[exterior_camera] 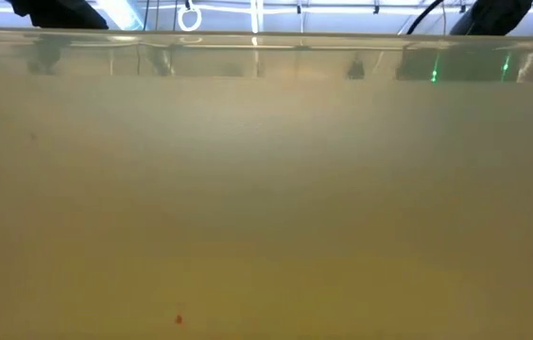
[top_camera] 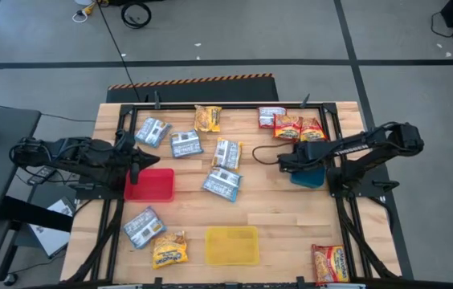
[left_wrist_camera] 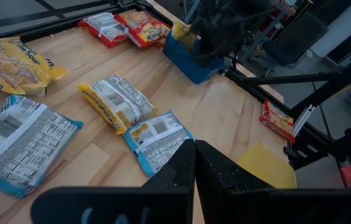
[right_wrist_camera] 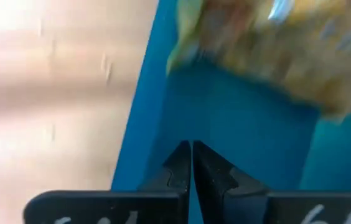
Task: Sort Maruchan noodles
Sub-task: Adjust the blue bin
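Right of centre in the high view, right gripper (top_camera: 284, 160) over blue tray (top_camera: 311, 178), fingers pressed together, left gripper (top_camera: 136, 159) pressed together by red tray (top_camera: 150, 185), noodles (top_camera: 223, 183) scattered mid-table, yellow tray (top_camera: 231, 246) bottom centre.

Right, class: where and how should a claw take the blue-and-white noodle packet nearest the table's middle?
From straight above, pinch the blue-and-white packet across its narrower width, mid-length, matching its tilt: it lies flat, leaving only the top open.
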Action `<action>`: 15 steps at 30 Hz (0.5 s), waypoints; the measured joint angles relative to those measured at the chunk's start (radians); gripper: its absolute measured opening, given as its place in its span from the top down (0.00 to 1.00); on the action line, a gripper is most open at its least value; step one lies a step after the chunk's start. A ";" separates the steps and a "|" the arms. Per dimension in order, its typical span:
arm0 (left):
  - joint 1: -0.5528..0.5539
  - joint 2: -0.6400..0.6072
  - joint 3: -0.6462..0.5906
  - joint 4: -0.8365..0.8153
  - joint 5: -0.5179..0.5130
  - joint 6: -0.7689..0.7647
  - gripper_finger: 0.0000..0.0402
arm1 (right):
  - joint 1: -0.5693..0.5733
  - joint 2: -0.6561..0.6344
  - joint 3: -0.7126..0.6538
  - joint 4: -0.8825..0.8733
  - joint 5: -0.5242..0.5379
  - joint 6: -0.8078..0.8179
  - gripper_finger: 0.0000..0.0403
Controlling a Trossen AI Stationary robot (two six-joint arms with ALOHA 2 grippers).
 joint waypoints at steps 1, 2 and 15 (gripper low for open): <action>0.000 0.000 0.000 0.007 0.000 0.000 0.97 | 0.012 0.000 0.000 -0.002 -0.040 -0.003 0.95; 0.000 0.000 0.000 0.015 0.000 0.000 0.97 | 0.023 0.000 0.000 -0.003 -0.076 -0.009 0.95; 0.000 0.000 -0.001 0.182 -0.001 0.067 0.97 | 0.233 0.000 0.003 -0.006 -0.348 -0.059 0.95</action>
